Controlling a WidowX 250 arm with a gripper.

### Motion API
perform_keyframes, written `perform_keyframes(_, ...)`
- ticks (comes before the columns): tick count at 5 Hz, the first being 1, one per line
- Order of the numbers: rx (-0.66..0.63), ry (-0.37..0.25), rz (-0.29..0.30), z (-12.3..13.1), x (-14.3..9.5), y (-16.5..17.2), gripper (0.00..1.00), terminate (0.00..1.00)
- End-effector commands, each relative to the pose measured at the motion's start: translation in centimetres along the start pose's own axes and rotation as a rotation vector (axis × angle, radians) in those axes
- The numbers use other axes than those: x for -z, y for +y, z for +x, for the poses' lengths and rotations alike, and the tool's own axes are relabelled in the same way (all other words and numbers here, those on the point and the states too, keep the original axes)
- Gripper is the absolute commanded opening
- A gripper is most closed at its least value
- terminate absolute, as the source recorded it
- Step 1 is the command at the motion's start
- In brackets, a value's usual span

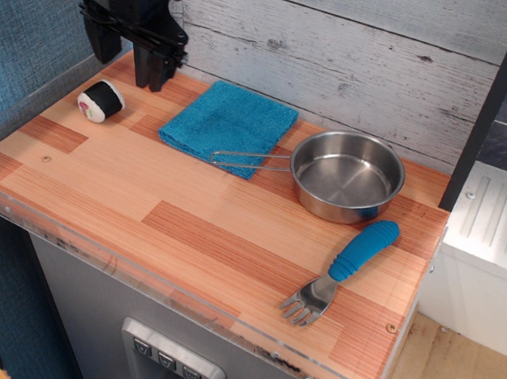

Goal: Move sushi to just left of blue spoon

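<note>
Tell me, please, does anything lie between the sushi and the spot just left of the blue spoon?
Nothing visible does. From the sushi a straight path crosses bare wood, passing in front of the blue cloth and the pan, to the free space left of the blue spoon.

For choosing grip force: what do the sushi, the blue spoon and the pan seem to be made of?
Sushi: probably soft fabric or foam, matte black wrap.
Blue spoon: thick blue handle, likely plastic or rubber, slight sheen; grey tined head looks like metal.
Pan: polished steel with reflections and a wire handle.
</note>
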State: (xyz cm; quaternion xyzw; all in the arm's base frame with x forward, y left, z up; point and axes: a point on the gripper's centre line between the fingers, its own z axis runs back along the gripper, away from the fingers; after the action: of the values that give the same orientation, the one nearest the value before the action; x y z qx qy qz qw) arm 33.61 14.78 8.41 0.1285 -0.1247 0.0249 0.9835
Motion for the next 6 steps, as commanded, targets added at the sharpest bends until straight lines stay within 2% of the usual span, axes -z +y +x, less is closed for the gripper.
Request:
perform_keyframes(1,-0.007,0.009,0.082,0.2,1.2,2.6,1.00,0.00)
perform_keyframes(4,0.108,0.068,0.110,-0.3,4.1,2.4,1.00,0.00)
perform_keyframes(6,0.081,0.091,0.133,-0.2,5.4,3.8,1.00,0.00)
